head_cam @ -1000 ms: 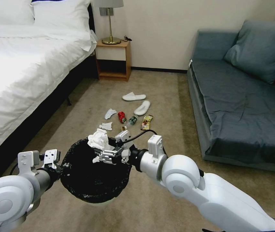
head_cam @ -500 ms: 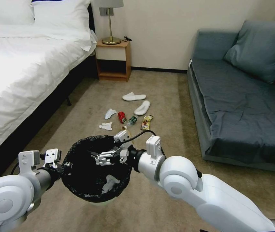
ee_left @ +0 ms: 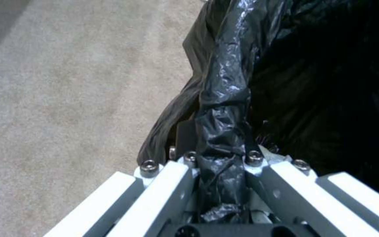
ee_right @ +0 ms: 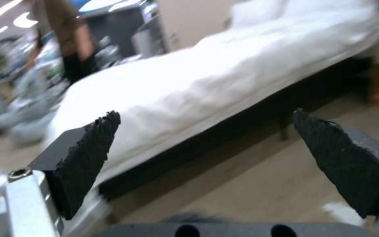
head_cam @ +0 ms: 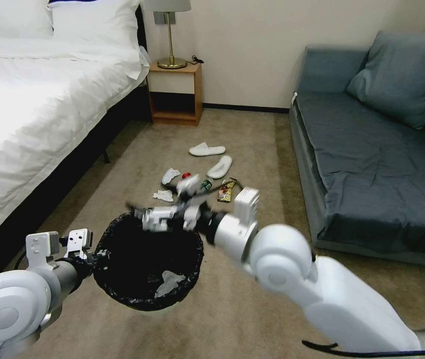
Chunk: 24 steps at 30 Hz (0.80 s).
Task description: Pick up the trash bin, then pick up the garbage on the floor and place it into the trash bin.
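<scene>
Low in the frame, left of centre, the left gripper (ee_left: 222,184) is clamped on the bag-lined rim of the trash bin (head_cam: 145,267), holding it above the carpet (head_cam: 257,144). A crumpled tissue (head_cam: 168,282) lies inside it. The right gripper (head_cam: 140,215) hangs over the bin's far rim, its fingers (ee_right: 86,158) spread wide and empty. Beyond it, mid-frame, litter is scattered: a red can (head_cam: 186,175), a gold-brown wrapper (head_cam: 226,190) and two white slippers (head_cam: 206,149).

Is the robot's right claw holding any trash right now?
No, the right claw is wide open with only the bed showing between its black pads.
</scene>
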Available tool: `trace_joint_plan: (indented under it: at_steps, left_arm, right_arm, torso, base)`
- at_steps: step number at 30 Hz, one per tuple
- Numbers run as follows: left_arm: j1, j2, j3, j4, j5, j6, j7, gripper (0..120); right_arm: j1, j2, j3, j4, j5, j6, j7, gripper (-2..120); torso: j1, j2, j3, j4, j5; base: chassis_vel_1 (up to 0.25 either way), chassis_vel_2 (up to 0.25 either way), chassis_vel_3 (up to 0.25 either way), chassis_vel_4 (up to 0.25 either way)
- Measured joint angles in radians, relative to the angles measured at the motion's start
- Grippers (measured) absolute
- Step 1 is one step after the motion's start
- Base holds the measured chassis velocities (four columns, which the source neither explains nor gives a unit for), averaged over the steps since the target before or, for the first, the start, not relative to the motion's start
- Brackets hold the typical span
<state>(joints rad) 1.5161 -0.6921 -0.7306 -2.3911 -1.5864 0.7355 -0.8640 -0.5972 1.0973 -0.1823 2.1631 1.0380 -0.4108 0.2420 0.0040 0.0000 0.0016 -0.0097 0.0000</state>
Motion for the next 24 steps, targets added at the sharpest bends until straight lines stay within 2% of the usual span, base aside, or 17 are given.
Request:
trace_joint_plan:
  at_steps: [4,6,9,11,12,13,15,16,18,19,22,24]
  left_arm:
    - [-0.002,-0.006,-0.004,0.004,0.0,0.0,0.001,2]
    - [-0.005,-0.02,-0.012,0.006,0.003,0.0,0.01,2]
    - [-0.005,-0.025,-0.018,0.006,0.014,0.0,0.019,2]
    - [-0.008,-0.034,-0.028,0.007,0.036,0.0,0.033,2]
    - [-0.014,-0.044,-0.034,0.015,0.073,0.0,0.054,2]
    - [-0.014,-0.044,-0.034,0.015,0.073,0.0,0.054,2]
    - [-0.016,-0.051,-0.038,0.041,0.197,0.0,0.111,2]
    - [-0.016,-0.051,-0.038,0.041,0.197,0.0,0.111,2]
    - [-0.018,-0.055,-0.046,0.052,0.259,0.0,0.141,2]
    - [-0.018,-0.055,-0.046,0.052,0.259,0.0,0.141,2]
    - [-0.017,-0.063,-0.059,0.051,0.287,0.0,0.153,2]
    - [-0.016,-0.064,-0.062,0.049,0.292,0.0,0.154,2]
  right_arm:
    - [-0.015,-0.019,0.071,-0.019,-0.003,0.003,0.013,100]
    - [-0.082,-0.064,0.176,-0.036,-0.046,0.001,0.013,100]
    - [-0.13,-0.088,0.221,-0.036,-0.068,0.001,0.007,100]
    - [-0.224,-0.12,0.3,-0.033,-0.107,0.001,-0.012,100]
    - [-0.331,-0.14,0.379,-0.029,-0.179,-0.001,-0.043,100]
    - [-0.331,-0.14,0.379,-0.029,-0.179,-0.001,-0.043,100]
    - [-0.454,-0.144,0.485,-0.035,-0.278,0.003,-0.074,100]
    - [-0.454,-0.144,0.485,-0.035,-0.278,0.003,-0.074,100]
    - [-0.57,-0.137,0.572,-0.034,-0.335,0.008,-0.096,100]
    - [-0.57,-0.137,0.572,-0.034,-0.335,0.008,-0.096,100]
    - [-0.715,-0.118,0.679,-0.007,-0.39,0.011,-0.13,100]
    - [-0.748,-0.111,0.701,0.001,-0.405,0.014,-0.136,100]
  torso:
    - [0.0,0.0,0.0,0.0,0.0]
    - [0.0,0.0,0.0,-0.0001,0.0002]
    - [0.0,0.0,0.0,-0.0001,0.0001]
    - [0.0,0.0,0.0,-0.0003,0.0005]
    - [0.0,0.0,0.0,-0.0006,0.0002]
    - [0.0,0.0,0.0,-0.0006,0.0002]
    - [0.0,0.0,0.0,-0.0002,0.0002]
    - [0.0,0.0,0.0,-0.0002,0.0002]
    - [0.0,0.0,0.0,-0.0002,0.0005]
    - [0.0,0.0,0.0,-0.0002,0.0005]
    - [0.0,0.0,0.0,-0.0006,0.0001]
    - [0.0,0.0,0.0,-0.0004,0.0003]
  base:
    - [0.0,0.0,0.0,0.0]
    - [0.0,0.0,0.0,0.0]
    - [0.0,0.0,0.0,0.0]
    - [0.0,0.0,0.0,0.0]
    - [0.0,0.0,0.0,0.0]
    - [0.0,0.0,0.0,0.0]
    - [0.0,0.0,0.0,0.0]
    - [0.0,0.0,0.0,0.0]
    - [0.0,0.0,0.0,0.0]
    - [0.0,0.0,0.0,0.0]
    - [0.0,0.0,0.0,0.0]
    - [0.0,0.0,0.0,0.0]
